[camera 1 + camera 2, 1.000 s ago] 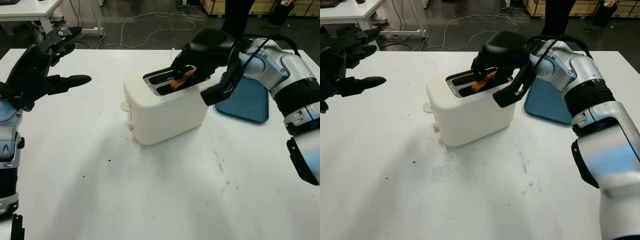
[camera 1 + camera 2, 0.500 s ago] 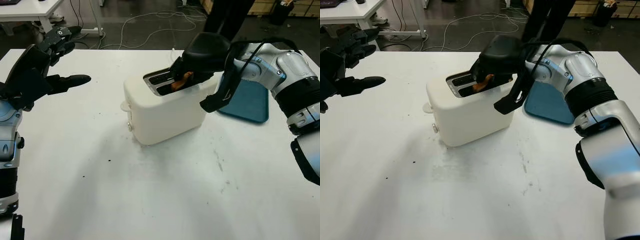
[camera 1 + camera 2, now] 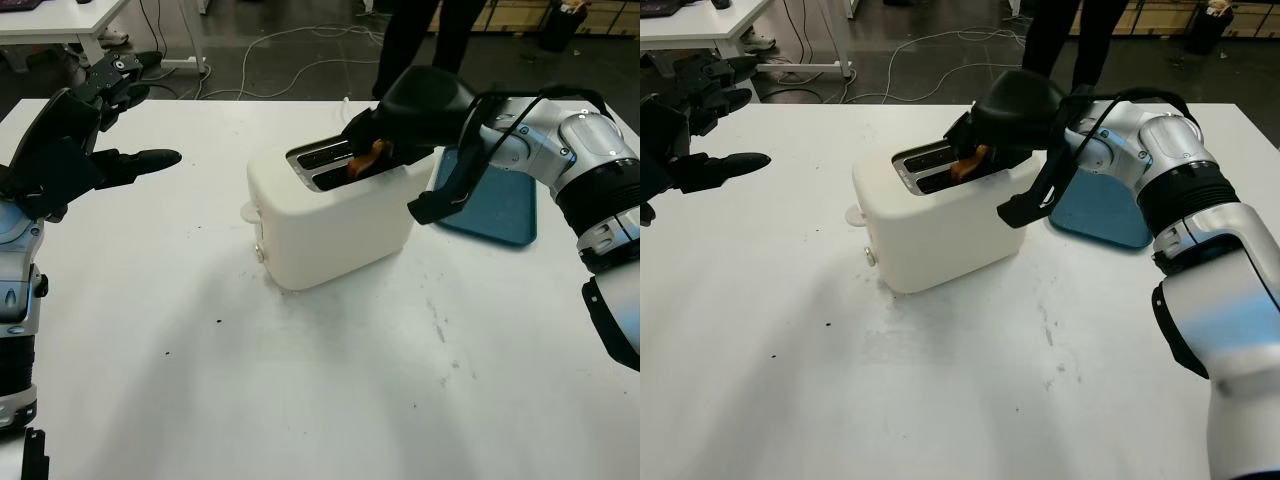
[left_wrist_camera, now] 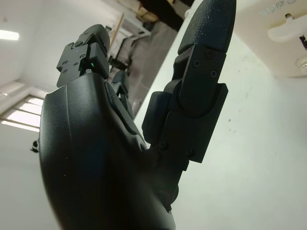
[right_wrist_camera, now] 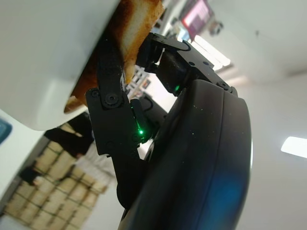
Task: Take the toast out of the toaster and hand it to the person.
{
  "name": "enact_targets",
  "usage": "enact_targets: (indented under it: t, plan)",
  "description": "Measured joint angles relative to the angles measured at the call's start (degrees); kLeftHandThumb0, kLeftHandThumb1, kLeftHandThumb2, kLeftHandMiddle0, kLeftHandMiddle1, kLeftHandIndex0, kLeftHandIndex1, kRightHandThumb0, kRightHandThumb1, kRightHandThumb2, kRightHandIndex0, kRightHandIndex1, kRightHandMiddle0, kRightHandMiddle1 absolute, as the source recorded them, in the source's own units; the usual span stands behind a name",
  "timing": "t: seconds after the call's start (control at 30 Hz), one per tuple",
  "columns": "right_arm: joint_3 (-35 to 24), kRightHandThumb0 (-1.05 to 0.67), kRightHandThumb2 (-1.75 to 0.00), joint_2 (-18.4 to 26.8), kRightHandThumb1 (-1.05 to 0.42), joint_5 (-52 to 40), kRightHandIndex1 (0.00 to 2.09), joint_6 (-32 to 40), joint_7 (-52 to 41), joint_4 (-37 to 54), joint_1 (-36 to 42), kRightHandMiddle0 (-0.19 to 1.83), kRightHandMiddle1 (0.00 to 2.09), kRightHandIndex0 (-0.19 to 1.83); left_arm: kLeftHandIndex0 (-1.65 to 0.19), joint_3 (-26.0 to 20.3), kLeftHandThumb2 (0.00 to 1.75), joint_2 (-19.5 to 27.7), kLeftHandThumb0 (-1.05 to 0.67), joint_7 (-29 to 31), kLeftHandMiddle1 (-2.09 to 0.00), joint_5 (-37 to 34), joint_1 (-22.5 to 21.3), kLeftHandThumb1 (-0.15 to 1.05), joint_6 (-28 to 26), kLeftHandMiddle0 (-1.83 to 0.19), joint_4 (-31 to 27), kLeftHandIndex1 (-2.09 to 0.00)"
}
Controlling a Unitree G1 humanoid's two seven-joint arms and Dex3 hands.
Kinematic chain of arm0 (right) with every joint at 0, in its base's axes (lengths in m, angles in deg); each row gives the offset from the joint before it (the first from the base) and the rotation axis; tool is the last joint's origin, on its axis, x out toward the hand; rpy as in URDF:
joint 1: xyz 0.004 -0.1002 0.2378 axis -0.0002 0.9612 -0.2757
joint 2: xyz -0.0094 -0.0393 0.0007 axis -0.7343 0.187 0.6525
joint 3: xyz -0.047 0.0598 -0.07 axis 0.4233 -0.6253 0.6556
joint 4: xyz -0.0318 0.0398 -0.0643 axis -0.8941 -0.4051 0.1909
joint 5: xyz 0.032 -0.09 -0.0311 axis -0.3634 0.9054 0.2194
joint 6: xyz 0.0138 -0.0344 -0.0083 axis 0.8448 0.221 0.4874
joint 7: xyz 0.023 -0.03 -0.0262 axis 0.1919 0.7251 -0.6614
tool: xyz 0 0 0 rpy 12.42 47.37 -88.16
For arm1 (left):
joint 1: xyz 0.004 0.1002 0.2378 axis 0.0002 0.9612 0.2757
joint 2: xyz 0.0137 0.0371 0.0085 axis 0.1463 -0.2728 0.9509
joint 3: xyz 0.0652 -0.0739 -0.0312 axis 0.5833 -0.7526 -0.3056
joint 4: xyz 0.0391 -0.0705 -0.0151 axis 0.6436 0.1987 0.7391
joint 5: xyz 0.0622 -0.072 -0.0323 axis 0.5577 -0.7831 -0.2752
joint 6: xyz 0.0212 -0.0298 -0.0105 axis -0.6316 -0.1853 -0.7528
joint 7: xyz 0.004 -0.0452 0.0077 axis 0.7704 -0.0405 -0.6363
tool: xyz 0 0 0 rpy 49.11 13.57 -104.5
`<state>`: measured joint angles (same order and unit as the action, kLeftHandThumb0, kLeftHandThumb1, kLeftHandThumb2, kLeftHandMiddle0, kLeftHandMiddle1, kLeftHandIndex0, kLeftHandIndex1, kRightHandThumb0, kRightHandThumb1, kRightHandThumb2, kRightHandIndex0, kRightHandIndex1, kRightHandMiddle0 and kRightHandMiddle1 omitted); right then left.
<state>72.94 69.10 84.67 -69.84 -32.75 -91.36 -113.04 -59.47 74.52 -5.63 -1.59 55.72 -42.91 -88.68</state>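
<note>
Over the cream-white toaster [image 3: 335, 215], my right hand [image 3: 400, 115] pinches the browned toast slice [image 3: 368, 160], apparently upright, lengthwise along the slot. Left hand [image 3: 75, 150] open, far left.

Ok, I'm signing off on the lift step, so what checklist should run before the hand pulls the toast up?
1. Right hand closed on the browned toast slice: ok, fingers pinch it at the slot.
2. Toast free of the cream plastic toaster: not ok, its lower part sits in the slot.
3. Toaster upright on the white table: ok.
4. Left hand away from the toaster: ok, open, at the table's left.
5. Person beyond the table's far edge: ok, legs visible.
6. Their hand ready to receive: cannot tell.
</note>
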Motion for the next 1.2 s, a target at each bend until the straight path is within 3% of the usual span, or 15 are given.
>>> enact_targets:
  t: [0.5,0.87,1.07,1.2]
  plan:
    - [-15.8,-0.28,-0.28,-1.6,-0.92,-21.3,1.75,4.6,-16.1,-8.8,-5.7,0.91,1.75,1.14,0.0,0.0,0.0,0.0,-0.87,0.0,-0.34,0.0,0.0,0.89,-0.1,0.0,0.0,-0.33]
    - [-22.5,-0.33,-0.37,0.1,-0.92,-26.7,1.75,11.3,-18.3,-10.3,-6.9,0.99,1.75,1.19,0.0,0.0,0.0,0.0,-0.88,0.0,-0.37,0.0,0.0,0.9,0.0,0.0,0.0,-0.35]
    - [-23.7,-0.34,-0.33,1.1,-0.92,-27.0,1.75,13.1,-14.6,-11.8,-6.9,0.98,1.75,1.15,0.0,0.0,0.0,0.0,-0.87,0.0,-0.34,0.0,0.0,0.89,-0.2,0.0,0.0,-0.33]
    - [-28.6,-0.33,-0.36,0.5,-0.92,-32.3,1.75,20.1,-14.9,-13.1,-6.9,0.92,1.75,1.11,0.0,0.0,0.01,0.0,-0.88,0.0,-0.35,0.0,0.0,0.9,-0.2,0.0,0.0,-0.34]
